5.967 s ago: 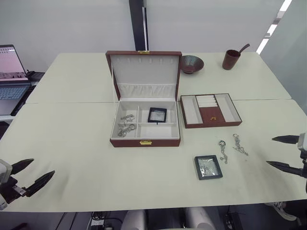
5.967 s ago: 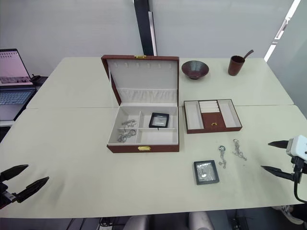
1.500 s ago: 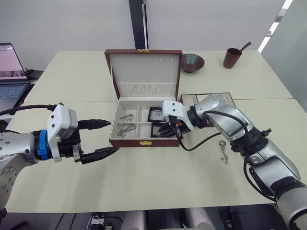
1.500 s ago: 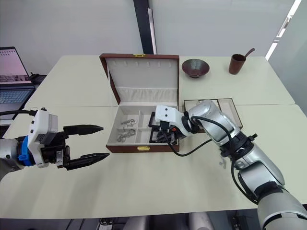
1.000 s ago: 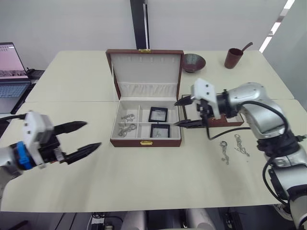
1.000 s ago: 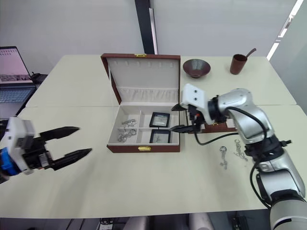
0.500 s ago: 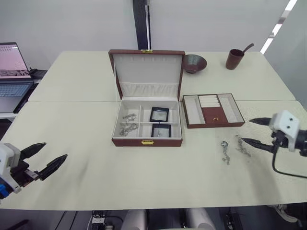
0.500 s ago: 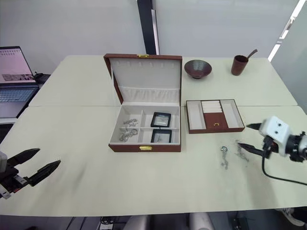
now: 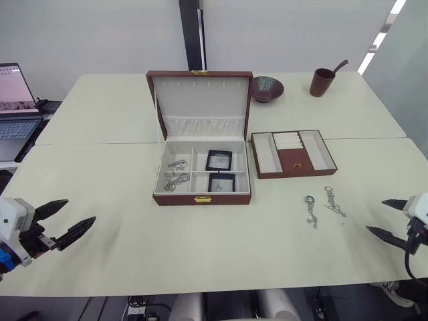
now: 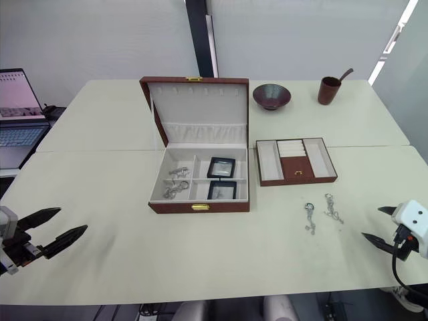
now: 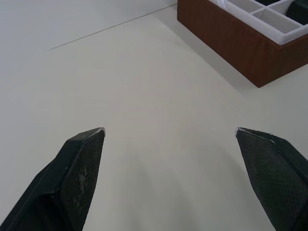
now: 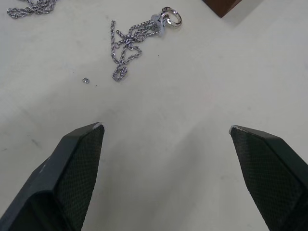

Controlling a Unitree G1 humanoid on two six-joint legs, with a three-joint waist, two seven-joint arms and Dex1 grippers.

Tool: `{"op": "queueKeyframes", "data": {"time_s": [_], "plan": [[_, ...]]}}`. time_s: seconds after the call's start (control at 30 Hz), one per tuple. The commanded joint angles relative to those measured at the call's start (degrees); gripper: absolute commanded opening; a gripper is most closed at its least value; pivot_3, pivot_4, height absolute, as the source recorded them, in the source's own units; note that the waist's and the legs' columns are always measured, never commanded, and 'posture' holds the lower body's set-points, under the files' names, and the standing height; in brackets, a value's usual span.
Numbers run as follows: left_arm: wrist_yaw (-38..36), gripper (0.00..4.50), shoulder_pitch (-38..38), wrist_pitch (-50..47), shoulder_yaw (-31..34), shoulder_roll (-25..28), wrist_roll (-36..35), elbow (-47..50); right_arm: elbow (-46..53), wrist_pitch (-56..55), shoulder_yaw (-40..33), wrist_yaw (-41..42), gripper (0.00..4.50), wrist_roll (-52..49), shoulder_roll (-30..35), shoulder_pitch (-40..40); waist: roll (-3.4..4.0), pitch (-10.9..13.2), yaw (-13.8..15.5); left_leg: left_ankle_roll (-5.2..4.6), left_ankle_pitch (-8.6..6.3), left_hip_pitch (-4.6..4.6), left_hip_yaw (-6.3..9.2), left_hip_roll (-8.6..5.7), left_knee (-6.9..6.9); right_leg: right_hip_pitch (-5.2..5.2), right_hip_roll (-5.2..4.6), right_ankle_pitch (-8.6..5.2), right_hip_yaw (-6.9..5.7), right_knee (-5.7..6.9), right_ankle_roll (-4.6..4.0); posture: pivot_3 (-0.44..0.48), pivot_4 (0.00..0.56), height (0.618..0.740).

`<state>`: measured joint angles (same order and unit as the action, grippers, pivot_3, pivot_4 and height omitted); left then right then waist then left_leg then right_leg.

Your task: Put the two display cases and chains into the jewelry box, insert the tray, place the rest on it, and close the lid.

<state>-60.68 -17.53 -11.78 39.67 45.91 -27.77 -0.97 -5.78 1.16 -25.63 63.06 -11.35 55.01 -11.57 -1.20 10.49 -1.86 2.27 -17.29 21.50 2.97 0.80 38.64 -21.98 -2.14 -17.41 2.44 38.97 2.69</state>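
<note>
The left arm has risen a little and the right arm has lowered since a moment ago. Our left gripper (image 9: 63,219) and right gripper (image 9: 389,216) hover wide open, holding nothing. Beyond the right gripper, two chains (image 9: 322,201) lie loose on the table (image 9: 214,247). Farther off we see the jewelry box (image 9: 201,175) open, lid (image 9: 201,100) upright, two display cases (image 9: 219,170) stacked in its right compartments, chains (image 9: 176,173) at left. The tray (image 9: 293,154) sits just right of it.
</note>
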Motion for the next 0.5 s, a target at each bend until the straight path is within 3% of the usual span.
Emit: {"op": "queueKeyframes", "data": {"time_s": [0.03, 0.3, 0.5], "plan": [[0.08, 4.50, -0.57, 0.75, 0.56, 0.00, -0.34, 0.34, 0.63, 0.03, -0.73, -0.62, 4.47, -1.23, 0.70, 1.55, 0.00, 0.00, 0.00, 0.00, 0.00, 0.00, 0.00, 0.00, 0.00, 0.00, 0.00, 0.00, 0.00, 0.00, 0.00, 0.000, 0.150, 0.740], [-0.07, 4.50, -0.36, -1.00, 0.76, -0.26, -3.32, 6.40, -3.99, -2.34, 2.73, 0.35, 4.47, -0.43, 2.70, 8.99, 0.00, 0.00, 0.03, 0.00, 0.00, -0.02, 0.01, 0.03, 0.01, 0.03, -0.02, 0.00, -0.01, 0.00, 0.00, 0.000, 0.150, 0.740], [-0.40, 4.50, 2.22, -4.69, -2.65, 0.95, -6.67, 15.16, -6.50, -2.84, 10.05, 3.49, 4.47, 0.56, 4.46, 20.44, 0.03, 0.00, -0.02, 0.00, 0.00, -0.05, -0.01, 0.08, 0.02, 0.04, -0.02, 0.00, 0.00, 0.01, 0.00, 0.000, 0.150, 0.740]]}}
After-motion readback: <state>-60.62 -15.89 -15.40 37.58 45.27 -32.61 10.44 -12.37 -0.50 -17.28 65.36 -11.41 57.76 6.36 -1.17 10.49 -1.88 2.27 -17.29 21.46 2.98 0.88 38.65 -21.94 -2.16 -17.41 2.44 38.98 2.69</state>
